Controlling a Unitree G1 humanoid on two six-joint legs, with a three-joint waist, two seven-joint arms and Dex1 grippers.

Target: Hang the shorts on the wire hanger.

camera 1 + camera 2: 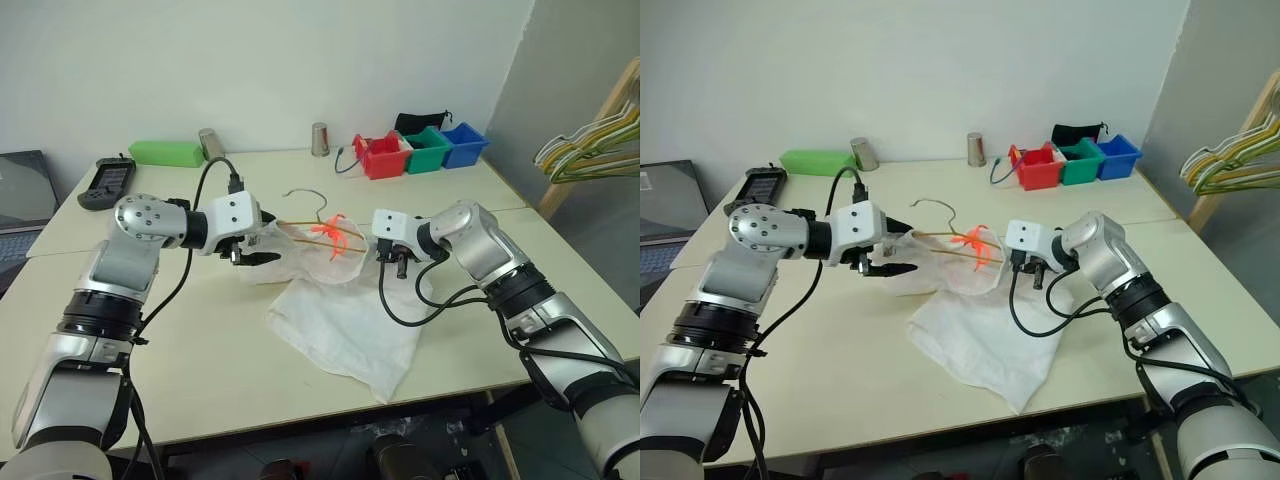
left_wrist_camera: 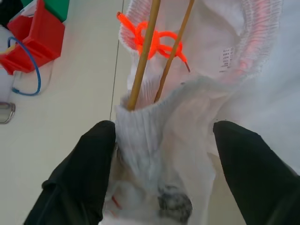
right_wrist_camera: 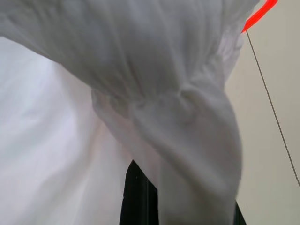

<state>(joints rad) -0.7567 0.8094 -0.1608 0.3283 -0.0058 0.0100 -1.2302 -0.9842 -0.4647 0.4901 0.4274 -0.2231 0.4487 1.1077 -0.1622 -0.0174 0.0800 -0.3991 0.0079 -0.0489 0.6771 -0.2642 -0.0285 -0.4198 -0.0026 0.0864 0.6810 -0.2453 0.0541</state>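
Wide pale cream desk (image 1: 200, 380), two tops butted together with a seam running left to right. On it, near the middle, the thin wrinkled white fabric shorts (image 1: 345, 325): lower part spread flat on the desk, ribbed waistband end raised between the two hands. Thin yellow-gold wire hanger (image 1: 320, 235) runs into the waistband opening, its small hook (image 1: 305, 195) toward the back wall; an orange cord knot (image 1: 335, 232) lies under its two wires. Left hand (image 1: 255, 257) sits at the waistband's left end, black fingers (image 2: 84, 173) spread wide to either side of the cloth, gripping nothing. Right hand (image 1: 398, 262) at the waistband's right end, fingers pinched tight on a bunched fold of shorts.
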